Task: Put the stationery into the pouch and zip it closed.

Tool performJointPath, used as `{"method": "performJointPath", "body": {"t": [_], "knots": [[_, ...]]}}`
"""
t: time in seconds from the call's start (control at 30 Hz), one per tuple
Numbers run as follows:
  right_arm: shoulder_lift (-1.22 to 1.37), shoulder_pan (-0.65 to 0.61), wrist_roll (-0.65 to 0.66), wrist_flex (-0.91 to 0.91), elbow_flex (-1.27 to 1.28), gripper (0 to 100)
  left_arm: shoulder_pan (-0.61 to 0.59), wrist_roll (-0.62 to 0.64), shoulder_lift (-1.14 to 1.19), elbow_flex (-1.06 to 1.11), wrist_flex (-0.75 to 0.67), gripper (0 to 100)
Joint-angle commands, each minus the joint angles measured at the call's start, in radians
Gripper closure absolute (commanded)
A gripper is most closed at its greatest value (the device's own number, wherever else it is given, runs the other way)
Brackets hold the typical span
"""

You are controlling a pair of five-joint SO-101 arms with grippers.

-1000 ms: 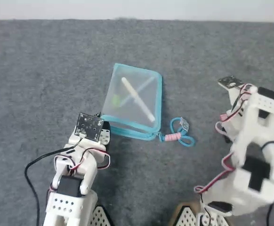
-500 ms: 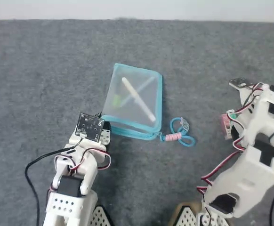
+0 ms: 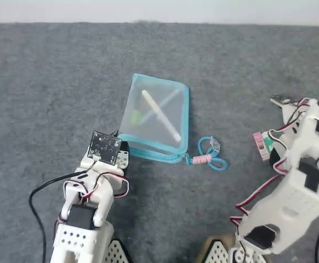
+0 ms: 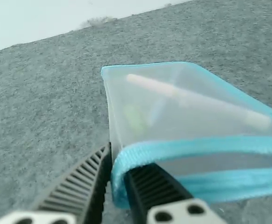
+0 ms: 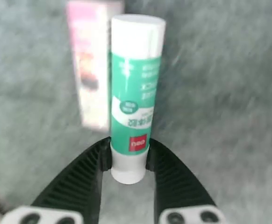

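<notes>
On the grey felt table (image 3: 50, 82), the left gripper (image 4: 118, 161) pinches a corner of the blue-trimmed pouch (image 3: 157, 118). The right gripper (image 5: 129, 145) is clamped on a green-labelled glue stick (image 5: 133, 84), well apart from the pouch; its print is unreadable.

The left gripper (image 4: 116, 161) is clamped on the pouch (image 4: 182, 107), a corner of the hem between its ribbed jaws, the arm raised. The right arm stands folded, its gripper (image 5: 129, 154) clamped on a glue stick (image 5: 136, 84) jutting beyond the jaws.
</notes>
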Motion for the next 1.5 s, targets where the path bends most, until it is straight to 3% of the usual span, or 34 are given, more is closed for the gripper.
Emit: {"method": "performJointPath", "body": {"t": [0.0,0.23,0.53,0.8,1.13,1.47], "knots": [[-0.217,-0.022,-0.040,0.090,-0.048,99.2,0.009,0.002,-0.017,-0.038,0.000,99],[-0.555,-0.194,-0.040,0.242,0.041,99.2,0.009,0.003,-0.017,-0.042,-0.002,99],[-0.957,-0.690,-0.037,0.325,0.293,99.2,0.009,0.003,-0.017,-0.044,-0.002,99],[-0.992,-1.018,-0.103,0.326,0.394,99.2,0.009,0.003,-0.017,-0.044,-0.028,99],[-0.757,-1.069,-0.224,0.286,0.324,99.2,0.011,0.003,-0.017,-0.054,-0.037,99],[-0.430,-1.063,-0.404,0.280,0.014,99.2,0.011,0.003,-0.017,-0.056,-0.037,99]]}}
